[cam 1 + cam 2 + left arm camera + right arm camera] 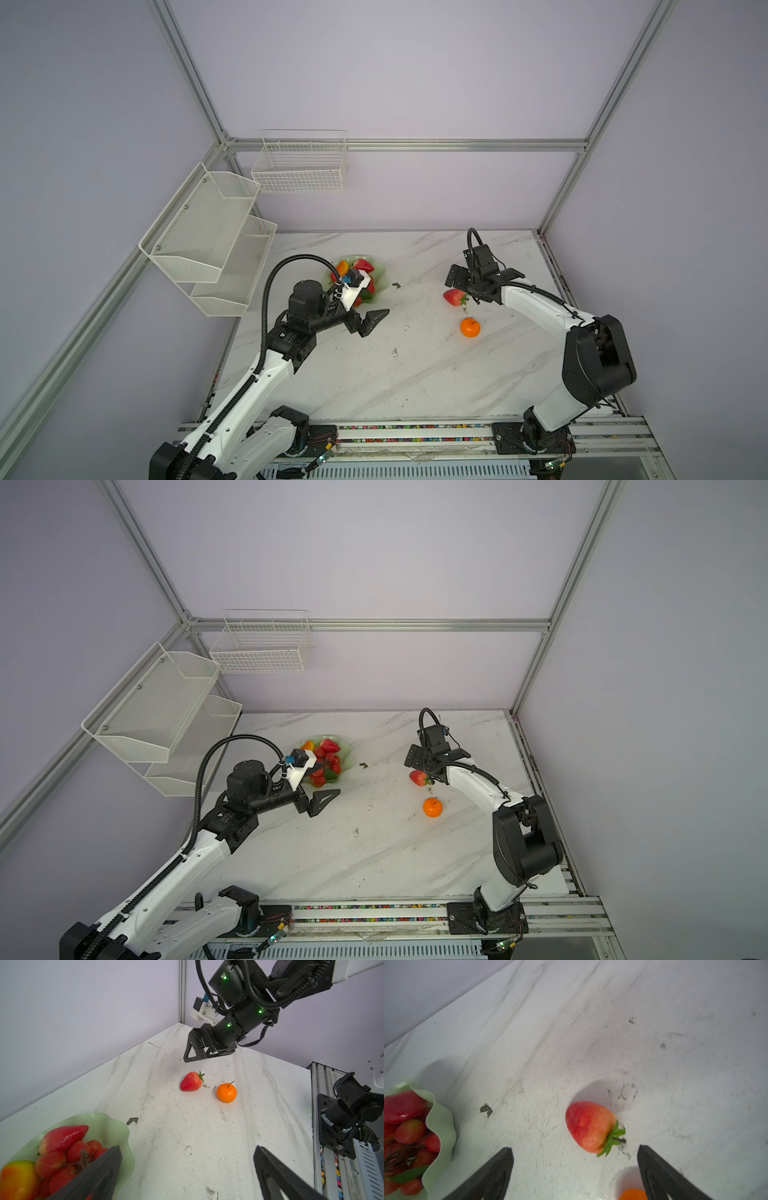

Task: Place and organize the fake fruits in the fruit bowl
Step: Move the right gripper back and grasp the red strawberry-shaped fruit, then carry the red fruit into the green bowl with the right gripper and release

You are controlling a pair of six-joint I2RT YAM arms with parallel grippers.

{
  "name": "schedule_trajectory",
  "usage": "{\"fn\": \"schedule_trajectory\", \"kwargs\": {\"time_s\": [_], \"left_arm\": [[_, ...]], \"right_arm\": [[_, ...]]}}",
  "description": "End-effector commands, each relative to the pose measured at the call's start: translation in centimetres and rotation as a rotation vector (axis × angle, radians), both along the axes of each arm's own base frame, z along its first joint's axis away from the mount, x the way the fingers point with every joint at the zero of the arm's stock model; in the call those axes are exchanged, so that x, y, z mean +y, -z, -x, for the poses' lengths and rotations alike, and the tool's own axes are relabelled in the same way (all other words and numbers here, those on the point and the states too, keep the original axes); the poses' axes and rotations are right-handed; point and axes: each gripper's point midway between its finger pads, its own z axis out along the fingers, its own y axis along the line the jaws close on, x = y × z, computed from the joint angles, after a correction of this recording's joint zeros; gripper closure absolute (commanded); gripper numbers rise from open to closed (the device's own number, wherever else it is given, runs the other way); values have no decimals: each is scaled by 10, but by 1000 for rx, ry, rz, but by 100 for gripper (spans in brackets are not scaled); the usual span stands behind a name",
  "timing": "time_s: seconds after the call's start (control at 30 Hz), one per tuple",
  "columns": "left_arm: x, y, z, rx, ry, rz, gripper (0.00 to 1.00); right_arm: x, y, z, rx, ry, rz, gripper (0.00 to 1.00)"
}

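Mint-green, part-loaded: cradling mango (18,1178), strawberry (62,1138), berry bunch (62,1163) in the fruit bowl (116,1126). Leaving second strawberry (589,1126), mandarin (226,1093) loose on desk (187,1136). Hovering right tool (574,1148) beside them, spread empty; left tool (187,1147) gaping too.

The marbled white bench (374,374) carries the fruit bowl (381,277); well apart lie a strawberry (454,297) and a mandarin (470,327).

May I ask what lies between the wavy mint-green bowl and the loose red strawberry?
Only a small dark scrap on the white marble tabletop, shown in the right wrist view.
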Motion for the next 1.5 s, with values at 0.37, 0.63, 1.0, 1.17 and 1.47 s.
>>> {"fn": "schedule_trajectory", "kwargs": {"time_s": [0.37, 0.63, 1.0, 1.17, 1.47], "left_arm": [[0, -5, 4, -19, 3, 9, 0], [-1, -6, 4, -18, 9, 12, 0], [0, -5, 4, -20, 2, 8, 0], [2, -5, 2, -27, -8, 2, 0], [36, -15, -17, -83, -170, -1, 0]], "right_arm": [[13, 58, -7, 182, -627, 429, 7], [-10, 89, 4, 319, -638, 545, 7], [2, 90, -8, 284, -648, 506, 31], [25, 71, -13, 204, -699, 439, 40], [174, -21, -12, -86, -822, 143, 42]]}}
